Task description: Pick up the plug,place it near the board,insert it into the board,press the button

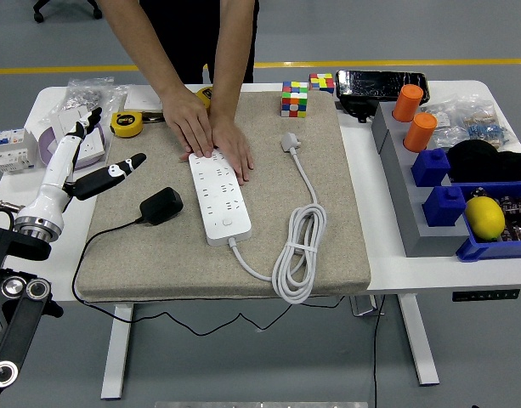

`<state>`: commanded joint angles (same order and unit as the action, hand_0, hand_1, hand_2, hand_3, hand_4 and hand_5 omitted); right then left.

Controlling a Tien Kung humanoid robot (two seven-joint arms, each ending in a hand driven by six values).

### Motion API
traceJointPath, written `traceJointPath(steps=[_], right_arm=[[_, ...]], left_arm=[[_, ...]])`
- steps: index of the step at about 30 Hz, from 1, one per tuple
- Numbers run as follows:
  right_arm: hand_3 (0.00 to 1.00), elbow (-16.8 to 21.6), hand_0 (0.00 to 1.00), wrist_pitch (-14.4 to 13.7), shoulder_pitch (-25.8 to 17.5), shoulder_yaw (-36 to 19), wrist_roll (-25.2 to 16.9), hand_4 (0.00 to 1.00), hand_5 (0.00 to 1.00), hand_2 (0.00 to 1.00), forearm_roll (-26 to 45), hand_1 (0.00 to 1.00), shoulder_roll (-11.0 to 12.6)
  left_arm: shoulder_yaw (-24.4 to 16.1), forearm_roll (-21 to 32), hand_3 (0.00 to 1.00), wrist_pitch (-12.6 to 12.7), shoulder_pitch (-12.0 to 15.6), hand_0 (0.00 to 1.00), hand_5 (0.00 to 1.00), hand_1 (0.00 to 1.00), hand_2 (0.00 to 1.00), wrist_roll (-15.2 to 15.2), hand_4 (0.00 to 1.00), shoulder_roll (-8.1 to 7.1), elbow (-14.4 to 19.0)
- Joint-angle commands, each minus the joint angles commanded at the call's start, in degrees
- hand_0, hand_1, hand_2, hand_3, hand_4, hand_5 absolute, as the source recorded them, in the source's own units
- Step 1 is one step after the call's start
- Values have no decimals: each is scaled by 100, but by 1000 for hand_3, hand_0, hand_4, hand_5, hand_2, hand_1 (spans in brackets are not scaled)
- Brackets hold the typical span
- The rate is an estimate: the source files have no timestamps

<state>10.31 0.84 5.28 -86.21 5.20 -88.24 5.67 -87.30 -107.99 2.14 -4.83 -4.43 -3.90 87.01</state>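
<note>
Power strip (pixel 218 195) lay long axis near-far; person's hands (pixel 211 132) pressed far end. Black plug (pixel 161 206) lay left of strip. Left hand (pixel 103 157) spread, empty.

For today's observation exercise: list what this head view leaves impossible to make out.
- Strip far end: covered by the person's hands.
- Right arm: out of view.
- Cable from the black plug: runs off the mat edge, other end unseen.
- Blue bin: cut by right edge.
</note>
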Motion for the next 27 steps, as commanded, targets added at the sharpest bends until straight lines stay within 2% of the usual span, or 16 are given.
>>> traceJointPath(steps=[1, 7, 8, 13, 14, 19, 20, 25, 26, 27], right_arm=[[775, 0, 841, 0, 2, -2, 0, 998, 876, 741, 1, 752, 1], [775, 0, 841, -1, 15, 10, 0, 998, 876, 741, 22, 752, -2], [775, 0, 841, -1, 18, 10, 2, 998, 876, 741, 20, 752, -2], [775, 0, 841, -8, 12, 46, 4, 998, 876, 741, 67, 752, -9], [775, 0, 841, -11, 7, 57, 4, 998, 876, 741, 79, 752, -11], [775, 0, 841, -11, -13, 52, 9, 998, 876, 741, 74, 752, -16], [775, 0, 841, -10, -15, 48, 11, 998, 876, 741, 68, 752, -17], [775, 0, 841, -10, -8, 45, 11, 998, 876, 741, 64, 752, -17], [774, 0, 843, -9, -5, 49, 11, 998, 876, 741, 67, 752, -18], [774, 0, 843, -9, -1, 56, 9, 998, 876, 741, 72, 752, -18]], left_arm=[[18, -94, 998, -23, -9, 998, 267, 998, 998, -31, 998, -8, -1], [295, -650, 998, -168, -148, 998, 267, 998, 998, -196, 998, -82, -122], [395, -778, 998, -196, -207, 998, 117, 998, 998, -244, 998, -99, -181], [841, -893, 998, -317, -459, 998, 117, 998, 998, -331, 998, -119, -622], [909, -865, 974, -348, -491, 998, 23, 998, 988, -342, 998, -114, -699], [1151, -757, 974, -409, -656, 998, 23, 998, 988, -332, 998, -53, -1125], [1175, -754, 951, -391, -683, 998, 2, 998, 957, -323, 998, -41, -1197], [1221, -787, 951, -229, -837, 998, 2, 998, 957, -245, 998, 33, -1598], [1231, -803, 899, -193, -872, 998, 2, 987, 913, -232, 998, 48, -1695], [1241, -822, 899, -151, -897, 998, 2, 987, 913, -221, 998, 61, -1775]])
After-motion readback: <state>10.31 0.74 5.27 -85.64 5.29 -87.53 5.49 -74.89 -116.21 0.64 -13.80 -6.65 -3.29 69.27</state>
